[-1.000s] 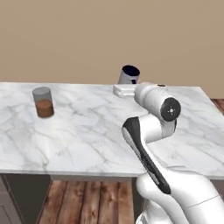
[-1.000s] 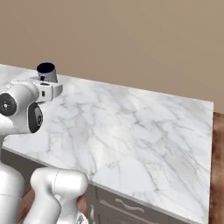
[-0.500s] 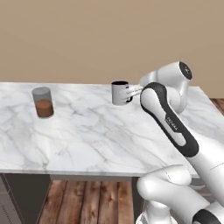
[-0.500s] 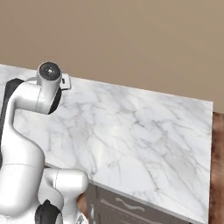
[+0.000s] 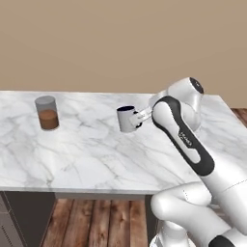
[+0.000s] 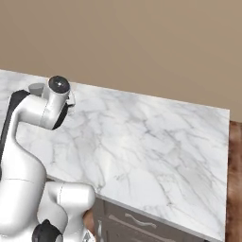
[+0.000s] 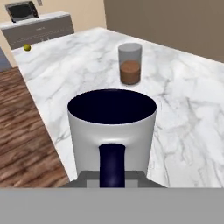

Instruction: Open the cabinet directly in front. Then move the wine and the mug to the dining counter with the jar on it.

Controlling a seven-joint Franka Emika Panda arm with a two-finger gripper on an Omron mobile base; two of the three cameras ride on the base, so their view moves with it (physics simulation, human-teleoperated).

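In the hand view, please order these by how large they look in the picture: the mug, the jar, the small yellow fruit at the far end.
1. The mug, largest by far, though it sits closest to the camera, so nearness inflates it.
2. The jar, clearly smaller in the picture.
3. The yellow fruit, smallest and also farthest, so its true size is unsure.

Far beyond the gripper and off to its left: a grey cabinet carrying a dark toaster oven, with a small yellow fruit nearby. Brown wooden floor below, tan wall behind.
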